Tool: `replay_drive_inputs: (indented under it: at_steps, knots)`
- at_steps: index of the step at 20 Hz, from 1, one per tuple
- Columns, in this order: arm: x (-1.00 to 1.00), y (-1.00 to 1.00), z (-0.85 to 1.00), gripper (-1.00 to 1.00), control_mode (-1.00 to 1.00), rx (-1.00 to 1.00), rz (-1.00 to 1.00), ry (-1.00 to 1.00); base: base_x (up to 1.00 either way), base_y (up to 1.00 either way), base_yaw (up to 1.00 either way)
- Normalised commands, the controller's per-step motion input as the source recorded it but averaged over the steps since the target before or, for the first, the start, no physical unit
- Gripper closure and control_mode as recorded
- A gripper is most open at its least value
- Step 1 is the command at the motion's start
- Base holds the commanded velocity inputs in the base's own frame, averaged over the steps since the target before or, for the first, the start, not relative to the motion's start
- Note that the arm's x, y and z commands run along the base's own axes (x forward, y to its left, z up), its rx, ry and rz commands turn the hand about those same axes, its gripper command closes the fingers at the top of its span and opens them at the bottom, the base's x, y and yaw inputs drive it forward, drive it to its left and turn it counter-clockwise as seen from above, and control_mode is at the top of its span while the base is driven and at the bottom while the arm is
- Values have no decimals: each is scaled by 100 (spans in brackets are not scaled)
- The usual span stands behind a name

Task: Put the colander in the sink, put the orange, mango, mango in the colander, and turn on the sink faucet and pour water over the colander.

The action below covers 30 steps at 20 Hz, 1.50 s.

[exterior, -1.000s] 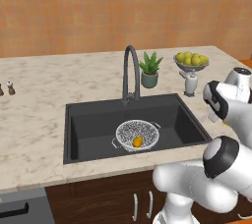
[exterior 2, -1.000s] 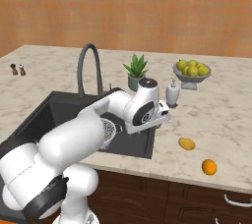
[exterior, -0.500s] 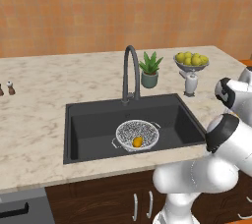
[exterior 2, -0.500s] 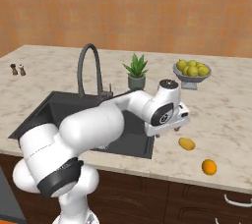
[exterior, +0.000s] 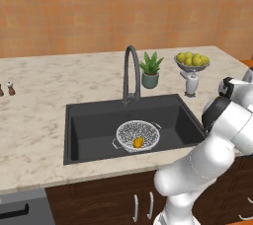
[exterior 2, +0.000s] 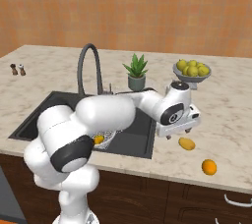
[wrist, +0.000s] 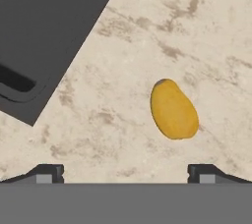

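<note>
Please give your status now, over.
End effector open, above mango on counter. Colander in sink, one fruit inside. Orange waits. Path clear.

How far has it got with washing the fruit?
Done: the colander sits in the sink with one mango inside. In hand: open fingers hover above the second mango on the counter. Left: that mango, the orange, and the faucet, which is dry.

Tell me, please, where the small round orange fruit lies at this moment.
In the right base view the small round orange fruit lies on the beige marble counter right of the black sink, near the front edge, just in front of the oval yellow-orange mango.
</note>
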Motion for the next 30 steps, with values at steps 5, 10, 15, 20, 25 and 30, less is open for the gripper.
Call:
replay_drive_inputs:
  at_steps: [5, 10, 15, 20, 25, 30]
  knots:
    - [11, -26, -26, -100, -100, 0, 0, 1, 0, 0, 0]
    - [14, -15, -25, -100, -100, 0, 0, 1, 0, 0, 0]
    - [21, -17, -24, -100, -100, 0, 0, 0, 0, 0, 0]
    - [19, -16, -23, -100, -100, 0, 0, 0, 0, 0, 0]
    - [20, -2, -20, -100, -100, 0, 0, 4, 0, 0, 0]
    - [23, -1, -17, -100, -100, 0, 0, 5, 0, 0, 0]
